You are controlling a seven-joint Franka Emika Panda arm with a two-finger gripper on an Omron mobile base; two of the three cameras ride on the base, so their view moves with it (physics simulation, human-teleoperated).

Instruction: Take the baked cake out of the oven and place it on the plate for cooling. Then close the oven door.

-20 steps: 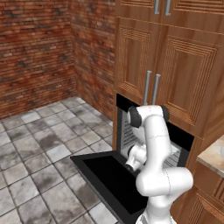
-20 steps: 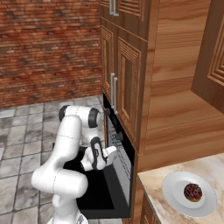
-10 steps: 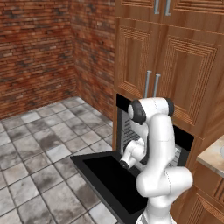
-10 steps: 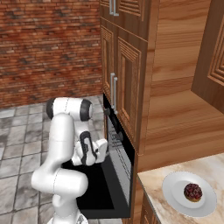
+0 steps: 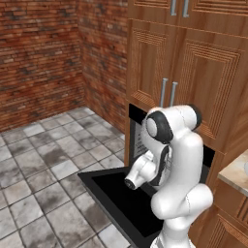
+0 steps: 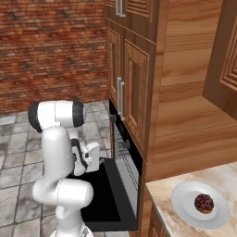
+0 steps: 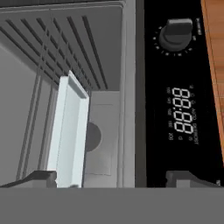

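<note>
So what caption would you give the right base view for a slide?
Cake already on the plate; oven door hangs open beside the arm.

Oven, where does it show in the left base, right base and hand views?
Left base view: oven at centre, below the cabinet doors.
Right base view: lower centre, seen edge-on.
Hand view: cavity left, control panel right.
Shared landmark: the grey ribbed interior.
</note>
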